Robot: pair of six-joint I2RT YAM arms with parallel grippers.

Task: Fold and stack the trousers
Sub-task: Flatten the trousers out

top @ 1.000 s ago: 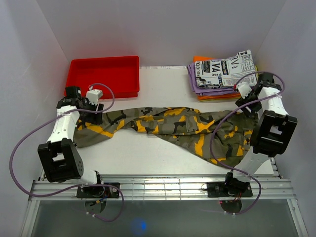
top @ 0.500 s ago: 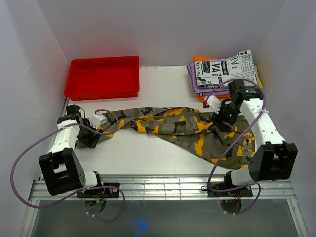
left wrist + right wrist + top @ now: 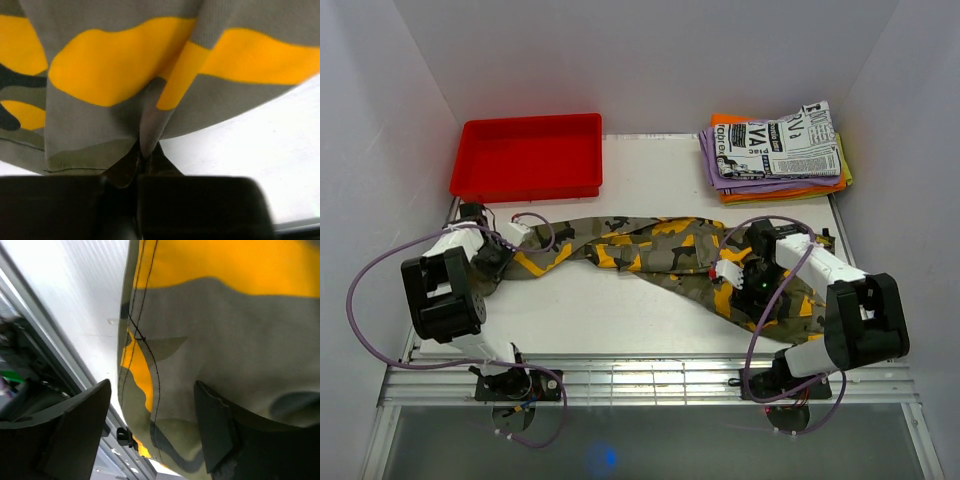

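The trousers [image 3: 660, 250] lie across the tabletop [image 3: 610, 310] — left hand [image 3: 145, 159] pinching a fold at one end, right hand [image 3: 150, 415] spread open over the other. Right should bite well inside the edge before lifting.

1. You have a white table [image 3: 600, 312] carrying three things.
2. At your far left corner sits a red tray [image 3: 525, 190], just beyond the cloth.
3. The camouflage trousers [image 3: 660, 245] lie rumpled across the middle, running from the left edge towards the near right.
4. At the far right corner rests a stack of folded garments [image 3: 775, 150], with its yellow-green bottom piece [image 3: 780, 193] on the table.
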